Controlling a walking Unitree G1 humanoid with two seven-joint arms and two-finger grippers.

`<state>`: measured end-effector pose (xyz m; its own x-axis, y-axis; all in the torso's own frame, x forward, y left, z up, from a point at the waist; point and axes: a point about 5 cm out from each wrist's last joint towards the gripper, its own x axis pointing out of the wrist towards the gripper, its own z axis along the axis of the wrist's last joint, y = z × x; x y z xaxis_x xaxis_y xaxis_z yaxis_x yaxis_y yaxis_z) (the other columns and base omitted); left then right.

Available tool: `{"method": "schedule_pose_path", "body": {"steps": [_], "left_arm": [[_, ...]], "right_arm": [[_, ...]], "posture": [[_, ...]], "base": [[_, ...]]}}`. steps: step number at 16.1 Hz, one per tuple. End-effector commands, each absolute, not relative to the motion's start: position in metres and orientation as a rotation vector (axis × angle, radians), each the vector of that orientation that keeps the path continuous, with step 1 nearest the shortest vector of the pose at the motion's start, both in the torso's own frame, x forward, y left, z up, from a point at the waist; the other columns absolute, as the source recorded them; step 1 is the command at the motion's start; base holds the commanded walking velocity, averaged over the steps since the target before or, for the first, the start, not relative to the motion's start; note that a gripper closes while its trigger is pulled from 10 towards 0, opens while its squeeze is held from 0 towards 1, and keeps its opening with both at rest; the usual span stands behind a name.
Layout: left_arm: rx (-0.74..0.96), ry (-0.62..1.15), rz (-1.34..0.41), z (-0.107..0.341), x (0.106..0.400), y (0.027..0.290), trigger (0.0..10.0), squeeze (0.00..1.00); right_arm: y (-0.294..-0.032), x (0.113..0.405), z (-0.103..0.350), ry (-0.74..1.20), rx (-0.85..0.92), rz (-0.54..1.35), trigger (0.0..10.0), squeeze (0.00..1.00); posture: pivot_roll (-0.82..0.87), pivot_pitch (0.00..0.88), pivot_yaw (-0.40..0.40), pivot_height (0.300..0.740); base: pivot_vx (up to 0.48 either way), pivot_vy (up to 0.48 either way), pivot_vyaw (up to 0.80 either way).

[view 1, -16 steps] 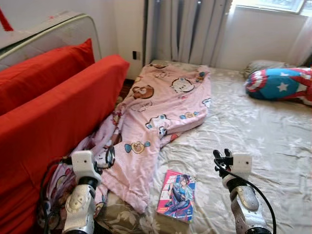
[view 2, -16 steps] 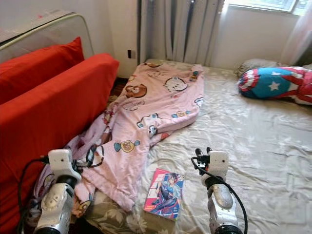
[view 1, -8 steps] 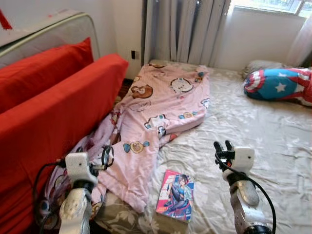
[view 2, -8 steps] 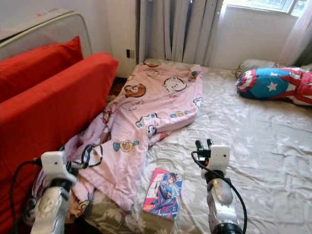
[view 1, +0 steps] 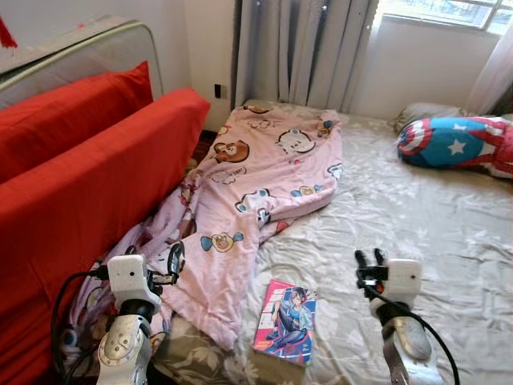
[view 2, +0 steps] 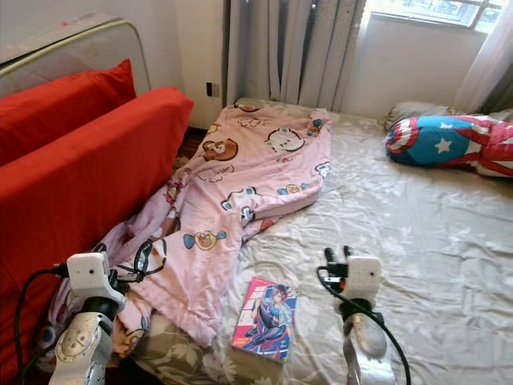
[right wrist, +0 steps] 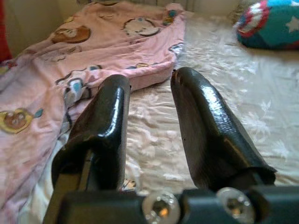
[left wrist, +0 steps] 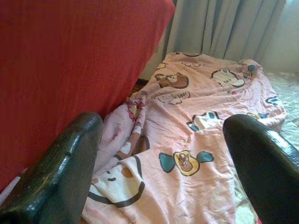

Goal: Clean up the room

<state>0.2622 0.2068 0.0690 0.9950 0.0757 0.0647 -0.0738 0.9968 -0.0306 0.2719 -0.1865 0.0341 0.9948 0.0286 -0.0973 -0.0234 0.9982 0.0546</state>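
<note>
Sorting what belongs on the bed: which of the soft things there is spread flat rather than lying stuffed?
The pink cartoon blanket; the star-shield pillow by the window is plump and stuffed.

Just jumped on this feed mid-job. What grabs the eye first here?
The pink cartoon blanket sprawls over the left side of the bed and spills off its edge against the big red cushion. A bright comic book lies on the sheet near the front, between the left gripper and right gripper, both open and empty. A star-shield pillow lies at the far right.
</note>
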Motion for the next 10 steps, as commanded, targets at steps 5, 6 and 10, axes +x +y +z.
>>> {"method": "schedule_pose_path", "body": {"steps": [5, 6, 10], "left_arm": [[-0.046, -0.046, 0.042, 0.07, 0.262, 0.193, 10.0, 0.0], [-0.037, -0.041, 0.042, 0.069, 0.262, 0.195, 10.0, 0.0], [-0.027, -0.032, 0.043, 0.07, 0.261, 0.199, 10.0, 0.0]], "right_arm": [[-0.184, 0.271, 0.041, 0.078, 0.044, 0.028, 10.0, 0.0], [-0.182, 0.272, 0.041, 0.082, 0.048, 0.029, 10.0, 0.0], [-0.176, 0.269, 0.04, 0.092, 0.052, 0.046, 10.0, 0.0]], "posture": [[0.01, 0.0, -0.103, 0.685], [0.02, 0.0, -0.1, 0.685], [0.01, 0.0, -0.089, 0.67]], "base": [[0.0, 0.0, 0.0], [0.0, 0.0, 0.0], [0.0, 0.0, 0.0]]}}
